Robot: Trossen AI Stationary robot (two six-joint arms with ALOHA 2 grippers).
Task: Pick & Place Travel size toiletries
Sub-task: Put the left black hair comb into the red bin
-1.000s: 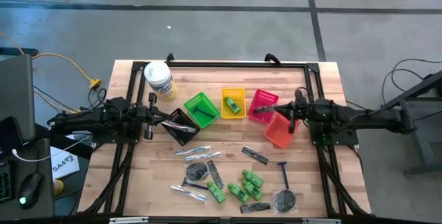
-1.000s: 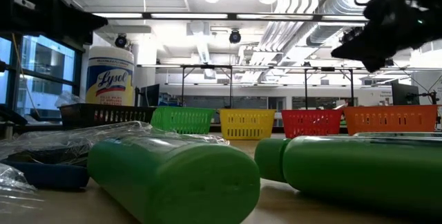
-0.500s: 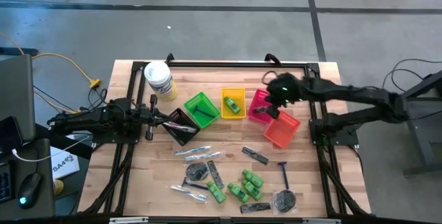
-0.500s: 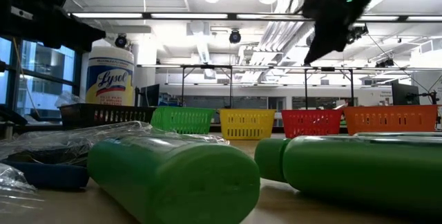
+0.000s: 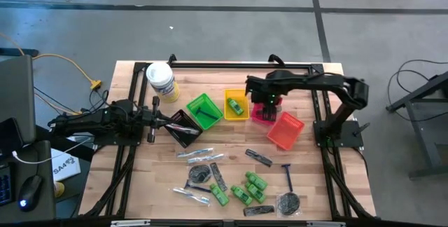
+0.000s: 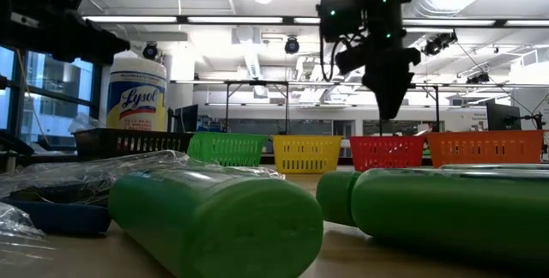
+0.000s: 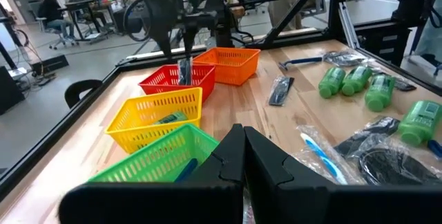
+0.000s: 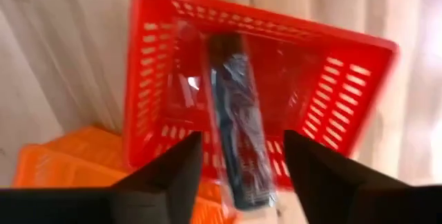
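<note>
We saw the right gripper (image 8: 235,175) poised over the red basket (image 8: 345,65), its fingers (image 8: 169,175) spread apart and gripping nothing; a dark comb in clear wrap (image 8: 238,137) lay just below them, over the basket's floor; the left gripper (image 7: 242,162) waited closed by the black basket (image 5: 183,130); the remaining toiletries (image 5: 241,185) lay scattered on the table (image 5: 329,80) nearer its front edge.

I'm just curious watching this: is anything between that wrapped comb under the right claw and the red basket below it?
Nothing visible. The right gripper hangs open above the red basket, and the wrapped dark comb sits right over the basket's open mouth.
</note>
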